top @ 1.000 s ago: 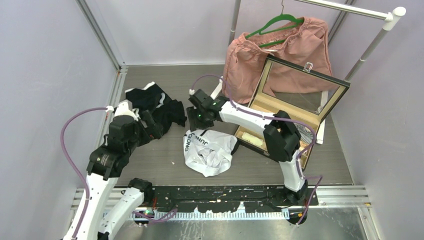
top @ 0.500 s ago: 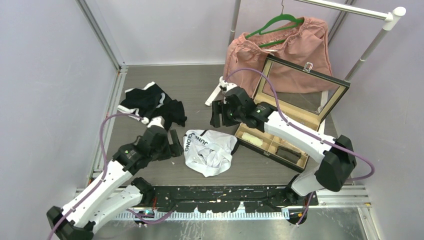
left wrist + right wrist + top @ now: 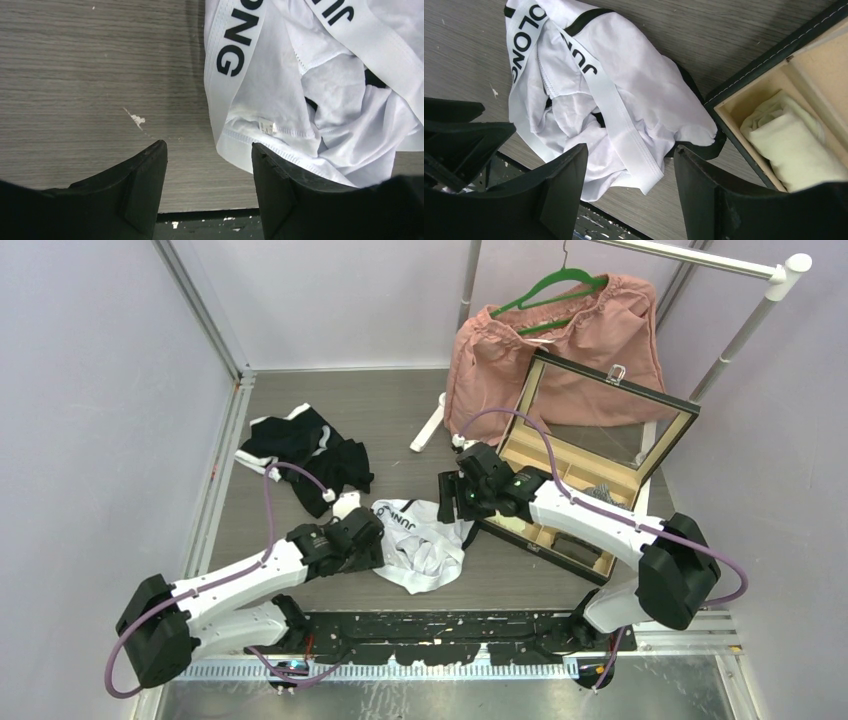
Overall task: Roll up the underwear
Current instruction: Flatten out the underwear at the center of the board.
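- Top external: the white underwear (image 3: 420,540) lay crumpled on the counter (image 3: 400,410) between both arms, left jaws at its left edge, right jaws at its far right corner.
- Left wrist: I saw the left jaws parted and empty; the cloth lay ahead-right, its waistband (image 3: 235,55) running away.
- Right wrist: the right jaws were parted and empty above the cloth; the box (image 3: 764,62) showed just beside it.

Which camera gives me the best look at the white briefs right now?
Right wrist: the white briefs lie crumpled, almost whole in frame, with the waistband lettering readable. Left wrist shows only one cropped side. Top view shows them small and partly covered by the grippers.
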Action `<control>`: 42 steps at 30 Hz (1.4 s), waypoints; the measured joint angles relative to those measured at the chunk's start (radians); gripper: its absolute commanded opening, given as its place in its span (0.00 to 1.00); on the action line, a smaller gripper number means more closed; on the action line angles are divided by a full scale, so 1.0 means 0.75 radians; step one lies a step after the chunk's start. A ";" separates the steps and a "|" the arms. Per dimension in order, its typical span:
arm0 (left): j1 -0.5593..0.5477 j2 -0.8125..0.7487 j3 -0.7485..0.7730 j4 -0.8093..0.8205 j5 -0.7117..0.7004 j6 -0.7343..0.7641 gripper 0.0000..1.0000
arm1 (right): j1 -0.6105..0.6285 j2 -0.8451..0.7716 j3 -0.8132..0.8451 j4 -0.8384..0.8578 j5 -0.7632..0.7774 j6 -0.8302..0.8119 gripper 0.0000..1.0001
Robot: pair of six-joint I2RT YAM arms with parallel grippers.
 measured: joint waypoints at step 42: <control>-0.025 0.055 -0.096 0.097 -0.145 -0.046 0.01 | 0.273 0.061 -0.066 -0.001 0.104 -0.110 0.53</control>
